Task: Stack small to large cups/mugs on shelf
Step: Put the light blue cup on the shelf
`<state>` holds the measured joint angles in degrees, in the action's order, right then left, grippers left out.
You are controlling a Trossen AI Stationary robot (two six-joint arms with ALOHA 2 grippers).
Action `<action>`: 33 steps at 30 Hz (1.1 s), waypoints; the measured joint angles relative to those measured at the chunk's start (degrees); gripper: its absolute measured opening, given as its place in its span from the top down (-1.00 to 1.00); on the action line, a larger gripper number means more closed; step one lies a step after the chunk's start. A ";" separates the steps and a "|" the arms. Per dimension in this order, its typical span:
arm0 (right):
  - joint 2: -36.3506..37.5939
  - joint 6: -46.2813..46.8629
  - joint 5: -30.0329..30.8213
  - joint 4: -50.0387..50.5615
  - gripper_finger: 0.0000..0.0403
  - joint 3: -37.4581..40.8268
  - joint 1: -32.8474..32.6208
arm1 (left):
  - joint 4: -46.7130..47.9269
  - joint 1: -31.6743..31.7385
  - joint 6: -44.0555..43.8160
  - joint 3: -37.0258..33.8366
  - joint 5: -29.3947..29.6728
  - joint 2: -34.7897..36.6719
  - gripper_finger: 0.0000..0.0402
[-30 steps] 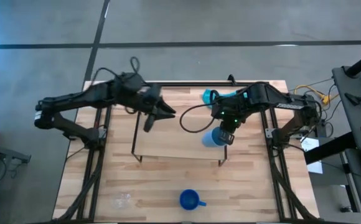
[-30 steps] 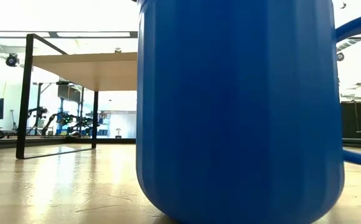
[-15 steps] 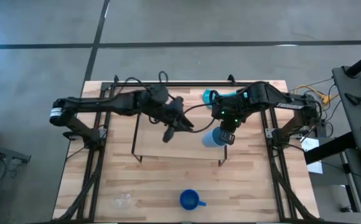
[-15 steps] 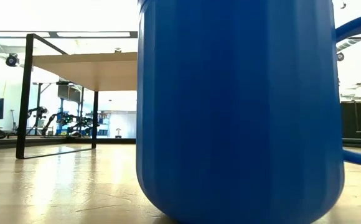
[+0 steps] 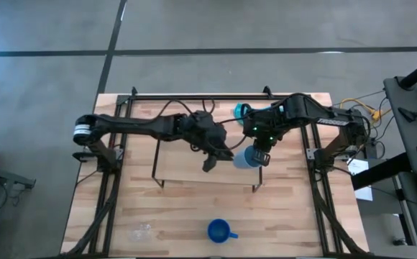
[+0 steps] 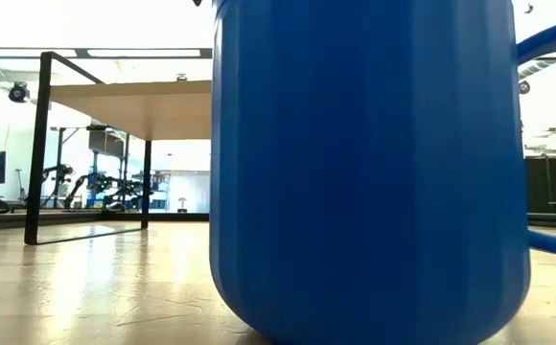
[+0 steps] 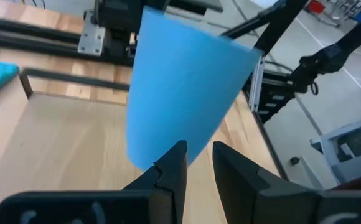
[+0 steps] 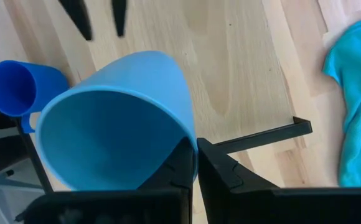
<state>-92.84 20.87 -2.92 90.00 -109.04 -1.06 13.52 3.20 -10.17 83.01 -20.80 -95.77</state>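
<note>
My right gripper is shut on the light blue handleless cup, which is tipped on its side above the right end of the light-wood shelf. The cup's narrow base points toward my left gripper, which is open with a narrow gap and stands just short of that base over the board. The dark blue handled mug stands upright on its base near the table's near edge and fills the low view. The clear glass mug sits on the table to its left. My right gripper pinches the light blue cup's wall at its rim, one finger inside the mouth and one outside. The cup is tipped over, its mouth toward the right arm and its base toward the table's left. Whether it touches the board, I cannot tell.
A teal cloth lies behind the shelf's right end. Black frame bars run along the table's far edge and down both sides. Bare wood lies between the shelf and the near edge.
My left arm has stretched across the shelf toward the table's right and near side, bringing its gripper from the board's far left part up to the light blue cup's base. The right gripper and the cup have stayed in place.
</note>
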 joint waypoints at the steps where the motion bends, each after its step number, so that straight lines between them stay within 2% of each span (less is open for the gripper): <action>1: 0.00 -0.06 0.02 -0.02 0.96 0.12 -0.01 | -0.02 0.00 -0.03 0.01 -0.01 -0.52 0.68; 23: -0.07 -2.90 -0.50 -0.90 0.96 3.94 -0.02 | -4.95 -0.04 0.00 -1.95 1.53 -1.63 0.68; 33: -0.07 -2.92 -0.52 -2.70 0.96 3.96 -0.04 | -14.72 -0.02 -3.04 -7.06 1.55 -1.63 0.68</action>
<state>-92.90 17.94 -3.43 87.30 -105.08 -1.10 -1.19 3.18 -13.21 75.95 -19.25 -97.41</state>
